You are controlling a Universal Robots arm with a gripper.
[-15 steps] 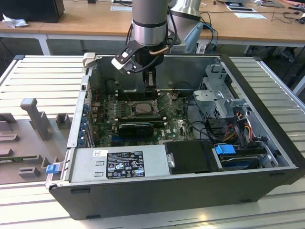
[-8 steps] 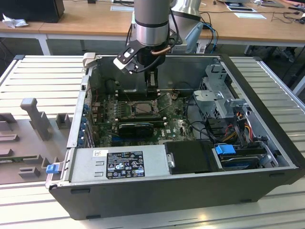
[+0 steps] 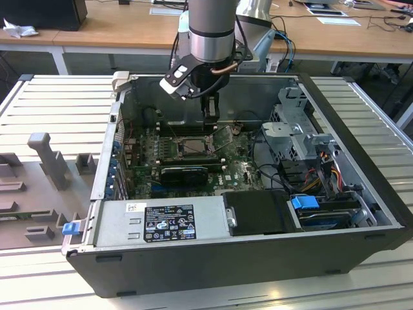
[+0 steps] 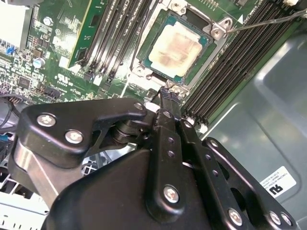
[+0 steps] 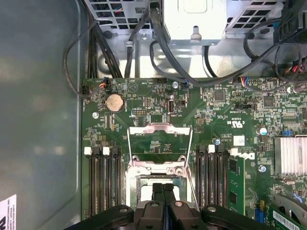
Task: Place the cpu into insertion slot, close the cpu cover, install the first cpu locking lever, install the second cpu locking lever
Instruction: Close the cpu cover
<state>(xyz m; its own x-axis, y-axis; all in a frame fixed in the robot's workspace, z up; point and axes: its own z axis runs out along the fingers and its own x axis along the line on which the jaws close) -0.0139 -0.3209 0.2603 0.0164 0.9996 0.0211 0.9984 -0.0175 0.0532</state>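
Note:
The cpu [image 4: 178, 45], a pale square chip with a silvery face, lies in the insertion slot [image 4: 144, 72] on the green motherboard [image 5: 144, 96]. The cpu cover [image 5: 160, 128], a thin silver frame with a cut-out middle, is swung open and stands back from the slot. My gripper [image 4: 168, 92] is shut with nothing between its fingers, its tips low at the slot's edge between the cpu and the cover's hinge. In the exterior view the gripper [image 3: 210, 121] reaches down into the computer case just behind the slot [image 3: 190, 147]. A thin wire locking lever [image 4: 268, 21] sticks out from the slot's corner.
Black memory slots [image 5: 103, 182] flank the socket on both sides. A black finned card [image 3: 184, 173] lies in front of it. Black cables [image 5: 158, 43] and a metal drive cage [image 3: 293, 129] crowd the exterior view's right, and the case walls [image 3: 97, 174] hem everything in.

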